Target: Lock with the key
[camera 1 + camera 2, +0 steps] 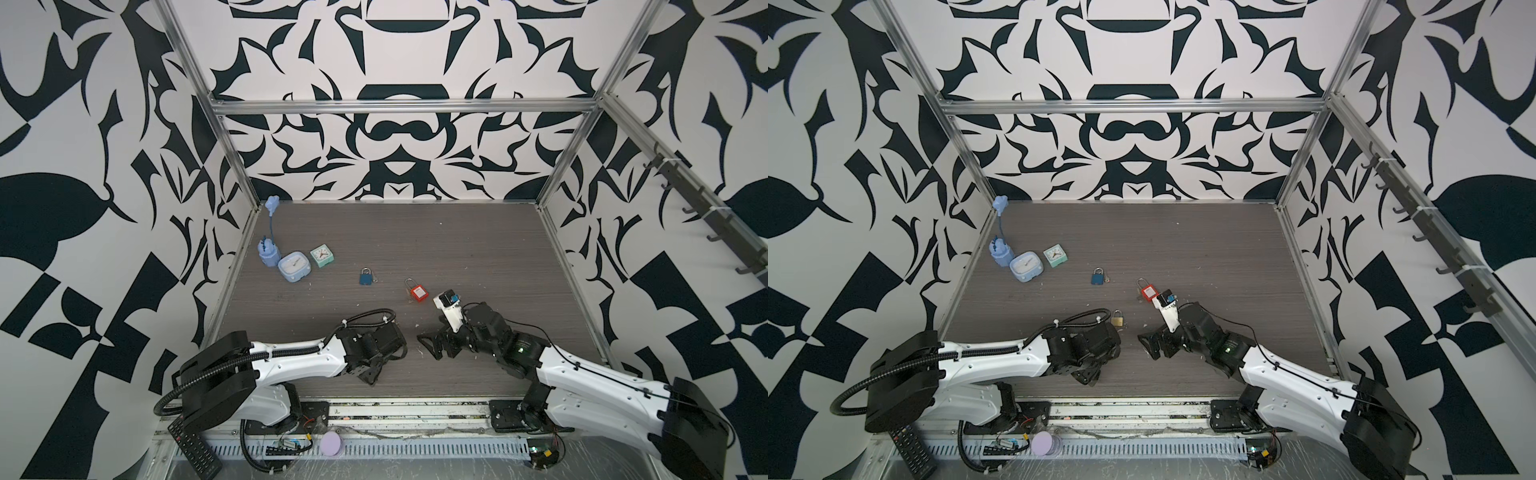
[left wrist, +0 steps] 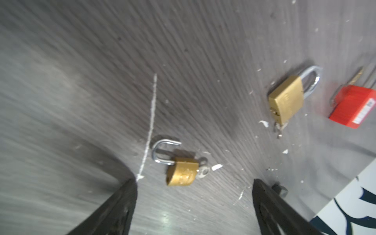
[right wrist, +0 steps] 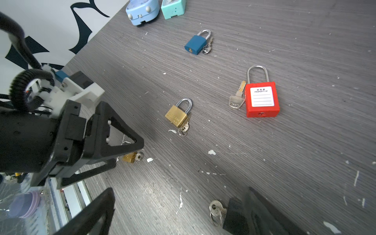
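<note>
A small brass padlock lies on the table with its shackle swung open and a key in its underside. My left gripper hovers just short of it, open, with a finger on each side and nothing between them. In both top views that padlock is hidden under the left gripper. My right gripper stands open low over the table. A loose key on a ring lies beside a black block, close to one of its fingers.
A larger shut brass padlock with keys, a red padlock with a key and a blue padlock lie further back. Two small clocks and a blue adapter stand at the back left wall.
</note>
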You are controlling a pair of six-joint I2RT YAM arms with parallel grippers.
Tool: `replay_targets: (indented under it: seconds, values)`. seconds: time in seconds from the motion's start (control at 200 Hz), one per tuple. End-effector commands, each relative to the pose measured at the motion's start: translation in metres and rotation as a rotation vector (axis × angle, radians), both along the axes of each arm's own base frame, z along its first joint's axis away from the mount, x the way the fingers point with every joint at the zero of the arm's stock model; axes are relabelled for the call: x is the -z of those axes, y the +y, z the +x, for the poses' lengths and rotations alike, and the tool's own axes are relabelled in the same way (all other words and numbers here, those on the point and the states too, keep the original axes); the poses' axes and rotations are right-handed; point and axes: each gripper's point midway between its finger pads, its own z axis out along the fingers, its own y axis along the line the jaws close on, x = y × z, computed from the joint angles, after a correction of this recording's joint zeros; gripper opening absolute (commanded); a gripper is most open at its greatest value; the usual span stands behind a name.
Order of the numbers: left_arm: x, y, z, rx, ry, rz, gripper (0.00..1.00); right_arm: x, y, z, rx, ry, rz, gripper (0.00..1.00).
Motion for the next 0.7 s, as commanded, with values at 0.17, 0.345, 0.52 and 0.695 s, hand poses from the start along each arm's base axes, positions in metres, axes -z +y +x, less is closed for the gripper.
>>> replay_targets:
  seconds: [0.17,0.345,0.52,0.695]
  values:
    - [0.022,0.024,0.015,-0.196,-0.009,0.003,0.86,-0.016,0.003,0.007,0.014,-0.064,0.040,1.00]
    - [0.023,0.038,0.030,-0.176,-0.036,0.050,0.80,-0.013,0.005,0.008,0.019,-0.047,0.034,1.00]
    - [0.022,0.049,0.044,-0.133,-0.059,0.106,0.76,-0.010,0.008,0.009,0.016,-0.030,0.030,1.00]
    - [0.013,0.049,0.050,-0.051,-0.084,0.150,0.75,-0.010,0.009,0.009,0.016,-0.025,0.032,1.00]
